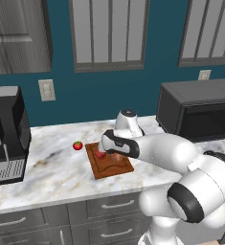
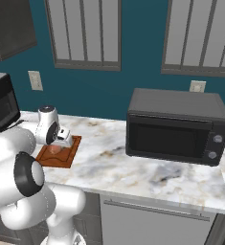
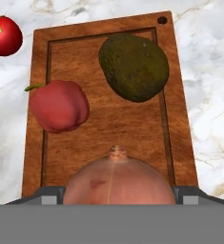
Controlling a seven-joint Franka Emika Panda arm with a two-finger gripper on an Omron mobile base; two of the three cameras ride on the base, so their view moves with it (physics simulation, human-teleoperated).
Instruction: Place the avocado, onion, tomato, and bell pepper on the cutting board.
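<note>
A white robot arm reaches over a marble worktop [image 1: 51,167] in a kitchen, its gripper [image 3: 118,193] poised above a reddish-brown wooden board [image 3: 108,128]. In the hand view, the peach-pink onion [image 3: 118,183] sits between the two dark fingertips [image 3: 49,195] at the near end of the board; the jaws stand wide on either side of it, and whether they press on it or are released cannot be told. On the board lie the dark olive avocado [image 3: 134,66], toward the far right corner, and the red pepper [image 3: 58,106], by the left groove with its stem pointing off the left edge. The two are apart from each other and from the onion. The bright red tomato [image 3: 4,34], with its green top, rests on the worktop just beyond the board's far left corner. From the left base view, the tomato [image 1: 77,145] lies left of the board [image 1: 109,165], and a black microwave [image 1: 200,115] stands to the right.
</note>
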